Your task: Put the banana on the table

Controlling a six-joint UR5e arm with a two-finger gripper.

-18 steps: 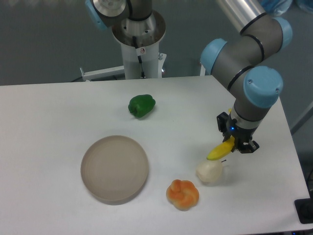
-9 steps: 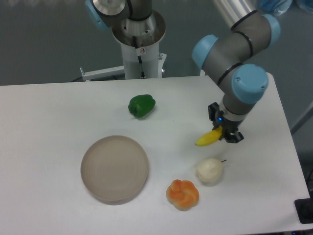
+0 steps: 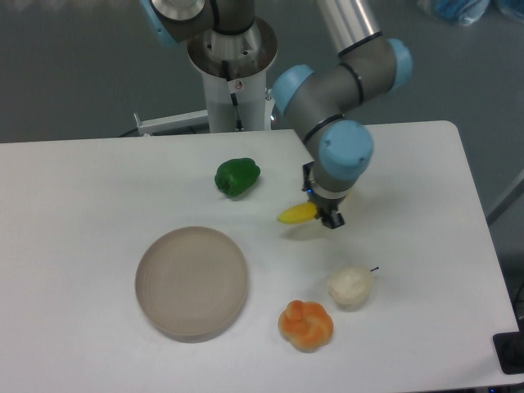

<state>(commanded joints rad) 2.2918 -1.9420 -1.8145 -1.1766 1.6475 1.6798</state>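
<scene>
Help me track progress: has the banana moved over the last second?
Yes. The banana, held by the gripper, went left and up-image, away from the white bulb toward the green pepper.

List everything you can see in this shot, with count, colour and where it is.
banana: 1, yellow, held in the gripper above mid-table
pepper: 1, green, on the table, left of the banana
plate: 1, beige-grey, front left of centre, nothing on it
bulb: 1, whitish, front right
bun: 1, orange-yellow, front, right of the plate
table: 1, white, under everything
pedestal: 1, white, behind the table
arm: 1, grey with blue caps, reaching in from above
gripper: 1, dark, shut on the banana
</scene>
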